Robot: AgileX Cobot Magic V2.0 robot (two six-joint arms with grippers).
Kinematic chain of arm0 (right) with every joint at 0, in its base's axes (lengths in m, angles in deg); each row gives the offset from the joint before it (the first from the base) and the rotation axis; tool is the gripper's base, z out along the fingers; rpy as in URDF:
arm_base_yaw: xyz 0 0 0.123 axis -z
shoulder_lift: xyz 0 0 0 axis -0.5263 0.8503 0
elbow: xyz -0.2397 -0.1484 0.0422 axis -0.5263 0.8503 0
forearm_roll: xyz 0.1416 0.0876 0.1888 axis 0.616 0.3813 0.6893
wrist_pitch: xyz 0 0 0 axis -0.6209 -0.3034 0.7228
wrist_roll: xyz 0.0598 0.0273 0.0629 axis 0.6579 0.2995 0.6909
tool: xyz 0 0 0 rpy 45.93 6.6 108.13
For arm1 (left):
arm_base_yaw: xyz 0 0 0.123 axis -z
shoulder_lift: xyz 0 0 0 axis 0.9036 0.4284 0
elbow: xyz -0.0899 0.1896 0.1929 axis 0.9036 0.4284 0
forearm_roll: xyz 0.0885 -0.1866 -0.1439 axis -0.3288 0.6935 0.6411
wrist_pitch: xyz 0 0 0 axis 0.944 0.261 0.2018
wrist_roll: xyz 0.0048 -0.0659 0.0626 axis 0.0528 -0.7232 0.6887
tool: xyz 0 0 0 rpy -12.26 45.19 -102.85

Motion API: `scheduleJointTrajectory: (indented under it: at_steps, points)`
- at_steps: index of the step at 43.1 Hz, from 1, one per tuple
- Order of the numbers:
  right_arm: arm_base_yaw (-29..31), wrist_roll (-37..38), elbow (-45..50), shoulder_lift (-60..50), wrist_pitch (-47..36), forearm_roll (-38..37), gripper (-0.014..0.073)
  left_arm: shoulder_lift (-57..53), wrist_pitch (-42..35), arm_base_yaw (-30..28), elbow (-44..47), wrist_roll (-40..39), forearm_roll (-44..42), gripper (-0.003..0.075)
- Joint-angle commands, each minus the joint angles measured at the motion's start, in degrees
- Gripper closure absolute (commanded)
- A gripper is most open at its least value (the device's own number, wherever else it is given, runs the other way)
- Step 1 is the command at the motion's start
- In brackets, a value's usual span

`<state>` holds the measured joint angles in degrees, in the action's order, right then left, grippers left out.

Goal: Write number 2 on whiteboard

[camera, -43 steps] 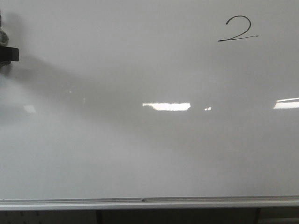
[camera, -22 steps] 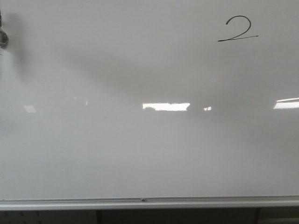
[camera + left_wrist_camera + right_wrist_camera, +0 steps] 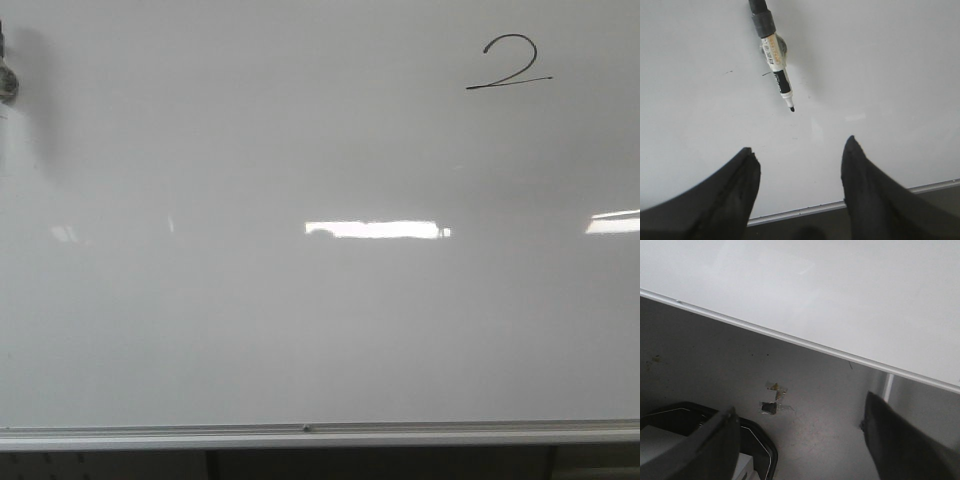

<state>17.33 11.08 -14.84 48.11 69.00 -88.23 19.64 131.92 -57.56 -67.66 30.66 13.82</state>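
Note:
The number 2 point(image 3: 508, 63) is written in thin black line at the upper right of the whiteboard point(image 3: 320, 320), whose silver frame runs along the near edge. A black marker point(image 3: 773, 50) lies on the board, uncapped tip toward my left gripper point(image 3: 800, 150), which is open and empty a short way back from the tip. A bit of the marker point(image 3: 6, 82) shows at the front view's left edge. My right gripper point(image 3: 800, 412) is open and empty, off the board over the grey floor beside the frame point(image 3: 790, 340).
In the right wrist view a black tray point(image 3: 757, 445) with white contents sits on the grey floor point(image 3: 815, 405), with scraps of tape point(image 3: 771, 405) nearby. Bright light reflections point(image 3: 375, 229) lie across the board's middle.
A black gripper part at the front view's left edge one second ago has drawn out of view. The marker stays at that edge. The shadow across the board has faded.

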Motion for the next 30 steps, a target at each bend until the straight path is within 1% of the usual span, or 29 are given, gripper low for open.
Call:
scheduleJointTrajectory:
  at_steps: [1,10,17,23,30]
  points:
    - [0.36,2.13,-1.97,-2.77,-1.60,-1.83,0.0047,-4.93,0.32,0.37,-1.85,-0.51,1.43,0.0352]
    - [0.36,2.13,-1.97,-8.78,-3.24,-1.83,0.0047,-14.30,0.84,0.37,1.40,-0.65,3.86,0.0352]
    - [0.36,2.13,-1.97,-12.71,-4.16,-1.83,0.0047,-19.04,0.84,0.37,4.90,-0.73,5.28,0.0352]
    - [0.36,2.02,-1.97,-14.51,-5.20,-1.83,0.0047,-20.33,-0.96,0.37,6.47,-0.73,9.10,0.0352]
    - [0.36,1.98,-1.90,-14.57,-5.28,-1.83,0.0047,-20.33,-3.43,0.37,7.39,-0.73,9.36,0.0352]
